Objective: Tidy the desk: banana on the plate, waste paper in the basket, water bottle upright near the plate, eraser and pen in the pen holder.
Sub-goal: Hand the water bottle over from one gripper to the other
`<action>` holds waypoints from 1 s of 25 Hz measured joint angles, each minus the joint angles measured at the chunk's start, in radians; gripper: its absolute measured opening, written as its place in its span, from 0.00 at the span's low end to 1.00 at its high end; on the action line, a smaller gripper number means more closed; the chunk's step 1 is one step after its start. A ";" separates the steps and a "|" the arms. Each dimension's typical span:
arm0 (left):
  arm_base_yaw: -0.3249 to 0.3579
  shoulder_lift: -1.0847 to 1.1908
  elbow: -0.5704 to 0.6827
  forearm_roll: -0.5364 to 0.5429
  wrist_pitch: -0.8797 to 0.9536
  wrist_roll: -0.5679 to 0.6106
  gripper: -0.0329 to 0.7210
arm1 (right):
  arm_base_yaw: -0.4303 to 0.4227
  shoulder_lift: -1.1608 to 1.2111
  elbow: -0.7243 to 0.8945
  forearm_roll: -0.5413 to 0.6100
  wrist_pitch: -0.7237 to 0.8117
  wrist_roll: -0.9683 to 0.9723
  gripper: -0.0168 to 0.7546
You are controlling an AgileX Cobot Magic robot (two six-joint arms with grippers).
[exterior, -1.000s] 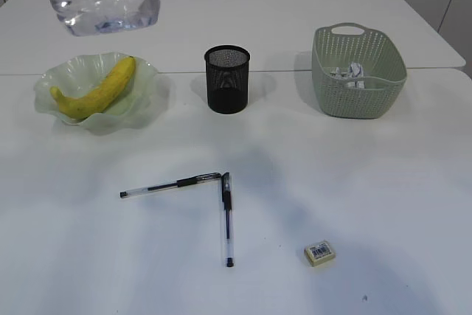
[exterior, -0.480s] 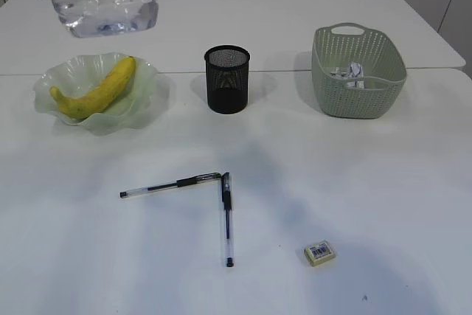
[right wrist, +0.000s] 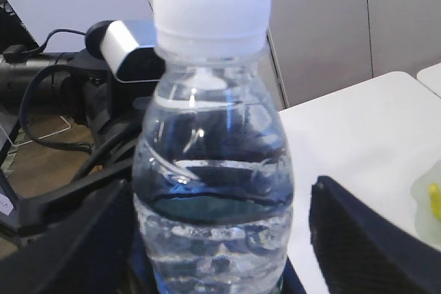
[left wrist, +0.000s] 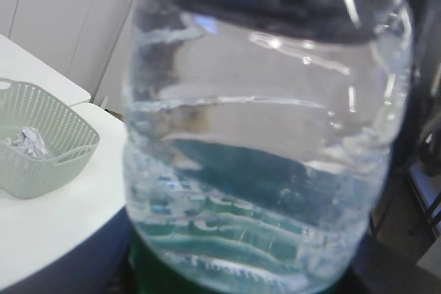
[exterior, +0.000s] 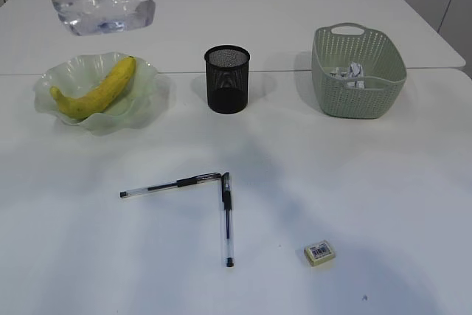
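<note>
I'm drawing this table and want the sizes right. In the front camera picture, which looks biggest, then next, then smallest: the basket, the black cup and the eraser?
1. The basket looks biggest.
2. The pen holder, the black mesh cup, comes next.
3. The eraser looks smallest, even though it lies nearest the camera.

Place: we take it for a lab or office.
Signs: white desk (exterior: 310, 182), pale wall panels, cables behind the rig (floor-level clutter).

Exterior camera slants down over the desk (exterior: 310, 182); both wrist cameras closely frame the water bottle (right wrist: 213, 170).
</note>
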 joint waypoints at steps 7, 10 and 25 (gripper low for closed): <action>0.044 0.000 0.000 0.004 0.000 0.000 0.56 | 0.000 0.000 0.000 -0.014 -0.006 0.000 0.79; 0.061 0.000 0.000 0.011 0.000 0.000 0.56 | 0.000 0.000 0.000 -0.044 -0.010 0.001 0.79; 0.119 0.000 0.000 0.057 -0.024 0.000 0.56 | 0.000 0.000 0.000 -0.135 -0.102 0.001 0.79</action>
